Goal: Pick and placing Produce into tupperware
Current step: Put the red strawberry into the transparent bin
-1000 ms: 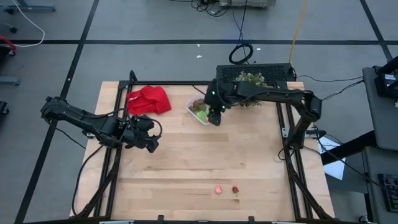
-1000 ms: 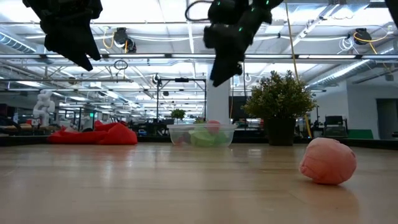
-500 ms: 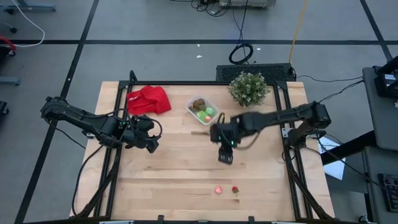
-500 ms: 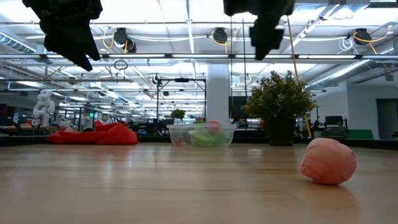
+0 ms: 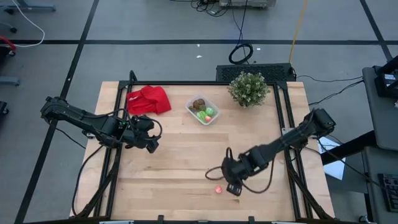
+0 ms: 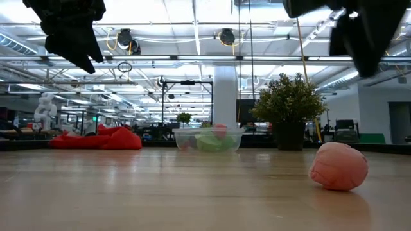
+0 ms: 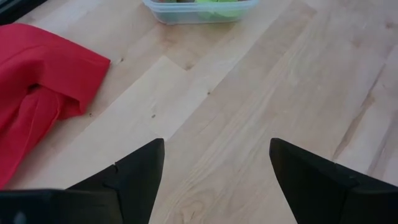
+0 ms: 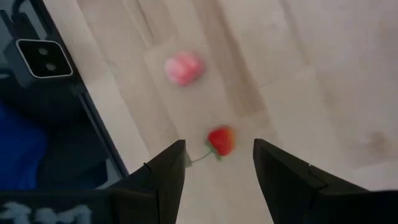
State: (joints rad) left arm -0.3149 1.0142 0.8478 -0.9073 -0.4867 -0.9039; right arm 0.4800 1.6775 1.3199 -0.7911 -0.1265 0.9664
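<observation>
Right gripper, fingers parted and empty, poised over a red toy strawberry near the table's front edge, beside a pink toy fruit. Left gripper, spread wide, parked near the red cloth. Clear tupperware at the back, holding brown and green produce.

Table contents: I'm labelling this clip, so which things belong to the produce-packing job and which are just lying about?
Part of the job:
- tupperware, already holding brown and green pieces
- pink piece near the table's front edge
- red piece beside it, below the open right gripper

Just lying about:
- red cloth
- potted plant
- left gripper, open, waiting near the cloth
</observation>
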